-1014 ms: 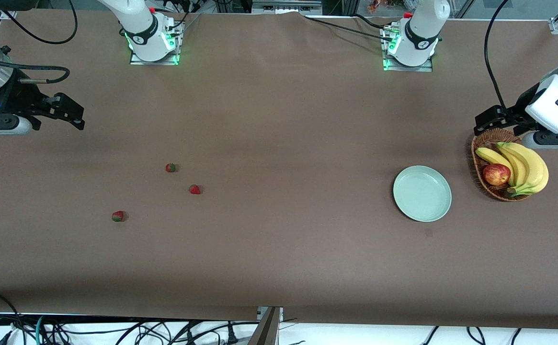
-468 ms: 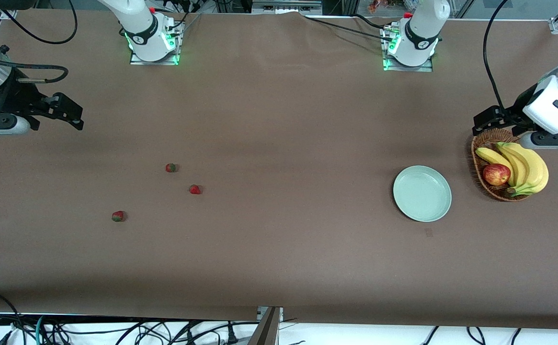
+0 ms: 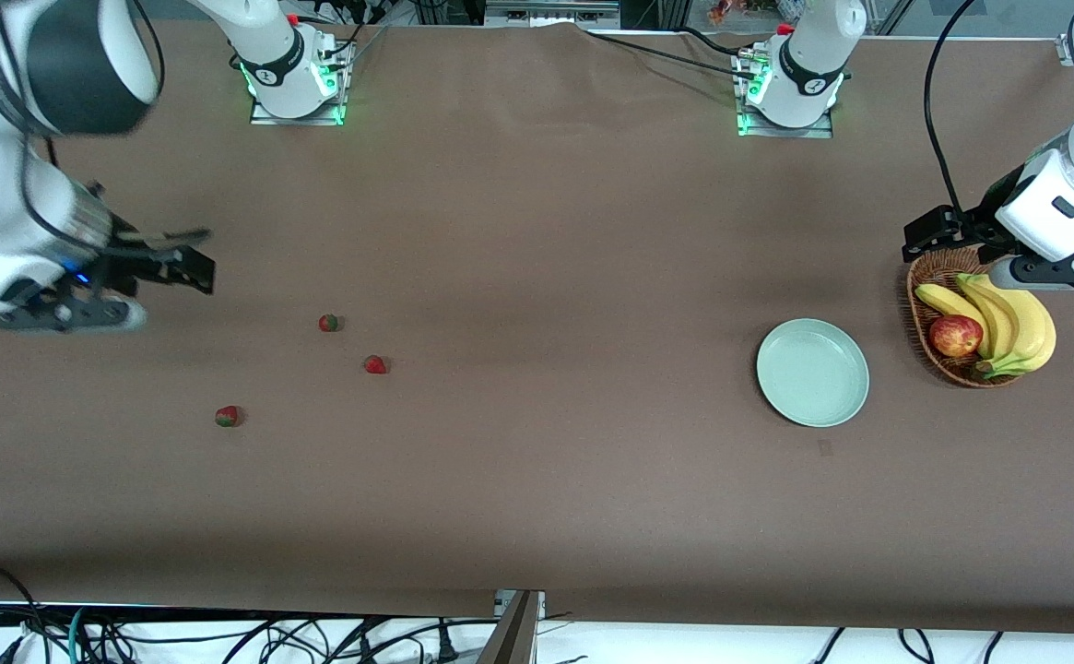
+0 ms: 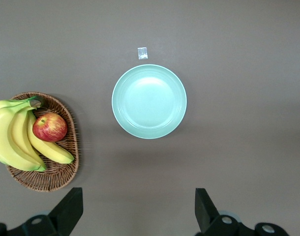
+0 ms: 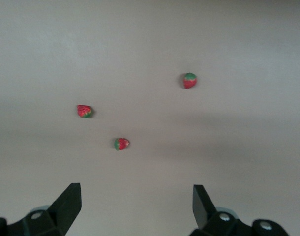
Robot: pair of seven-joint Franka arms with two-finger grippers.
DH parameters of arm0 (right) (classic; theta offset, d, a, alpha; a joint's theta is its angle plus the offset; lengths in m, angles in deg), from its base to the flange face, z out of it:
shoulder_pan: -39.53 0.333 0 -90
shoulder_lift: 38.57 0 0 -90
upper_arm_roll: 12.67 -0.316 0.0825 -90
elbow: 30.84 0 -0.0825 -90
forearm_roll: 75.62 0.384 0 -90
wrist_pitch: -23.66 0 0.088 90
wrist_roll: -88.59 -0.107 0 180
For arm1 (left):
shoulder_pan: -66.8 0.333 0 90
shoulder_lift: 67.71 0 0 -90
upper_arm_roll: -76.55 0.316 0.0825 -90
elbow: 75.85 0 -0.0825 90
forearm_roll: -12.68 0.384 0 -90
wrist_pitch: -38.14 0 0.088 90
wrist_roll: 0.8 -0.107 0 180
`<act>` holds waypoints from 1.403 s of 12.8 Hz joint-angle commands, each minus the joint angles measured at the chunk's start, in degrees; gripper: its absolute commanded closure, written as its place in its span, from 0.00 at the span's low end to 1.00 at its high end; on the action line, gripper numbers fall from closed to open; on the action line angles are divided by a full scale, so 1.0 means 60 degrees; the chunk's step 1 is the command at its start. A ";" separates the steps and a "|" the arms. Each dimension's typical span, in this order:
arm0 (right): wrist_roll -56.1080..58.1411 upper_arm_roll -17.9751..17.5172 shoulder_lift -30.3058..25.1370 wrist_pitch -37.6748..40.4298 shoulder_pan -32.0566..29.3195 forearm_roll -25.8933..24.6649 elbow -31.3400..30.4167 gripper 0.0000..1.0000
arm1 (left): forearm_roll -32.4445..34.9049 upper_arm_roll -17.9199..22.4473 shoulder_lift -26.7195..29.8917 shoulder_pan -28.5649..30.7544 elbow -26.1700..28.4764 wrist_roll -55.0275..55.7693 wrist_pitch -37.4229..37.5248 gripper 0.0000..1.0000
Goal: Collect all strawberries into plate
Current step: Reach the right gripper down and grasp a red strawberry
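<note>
Three strawberries lie on the brown table toward the right arm's end: one (image 3: 328,323), one (image 3: 375,364) and one (image 3: 228,416) nearest the front camera. They also show in the right wrist view (image 5: 190,80) (image 5: 84,111) (image 5: 121,143). The mint-green plate (image 3: 812,372) sits empty toward the left arm's end and shows in the left wrist view (image 4: 149,101). My right gripper (image 3: 194,260) (image 5: 135,206) is open and empty above the table, beside the strawberries. My left gripper (image 3: 916,238) (image 4: 138,209) is open and empty, up beside the basket.
A brown wicker basket (image 3: 924,277) (image 4: 51,179) with bananas (image 3: 1007,318) and a red apple (image 3: 955,335) stands beside the plate at the left arm's end. A small pale tag (image 4: 142,53) lies on the table by the plate.
My right arm has swung in from the table's end toward the strawberries. My left gripper has shifted slightly. Strawberries and plate have not moved.
</note>
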 commanded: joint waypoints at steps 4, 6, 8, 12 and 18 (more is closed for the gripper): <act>0.1677 0.0122 0.1978 -0.2096 -0.0517 -0.0267 -0.0558 0.00 | 0.0070 -0.0020 -0.0120 -0.0016 -0.0267 -0.0162 0.0215 0.00; 0.2350 0.0239 0.2388 -0.3486 -0.0867 -0.0752 -0.1128 0.00 | 0.0070 -0.0020 -0.0120 -0.0016 -0.0267 -0.0176 0.0317 0.00; 0.3097 0.0239 0.2900 -0.5112 -0.1335 -0.0738 -0.1700 0.00 | 0.0084 -0.0020 -0.0120 -0.0016 -0.0267 -0.0177 0.0332 0.00; 0.3336 0.0166 0.3533 -0.5618 -0.1719 -0.0606 -0.1630 0.03 | 0.0084 -0.0079 -0.0178 -0.0030 -0.0281 -0.0176 0.0333 0.00; 0.3320 0.0152 0.4102 -0.5618 -0.1558 0.0170 -0.0899 0.09 | 0.0084 -0.0079 -0.0237 -0.0031 -0.0281 -0.0177 0.0318 0.00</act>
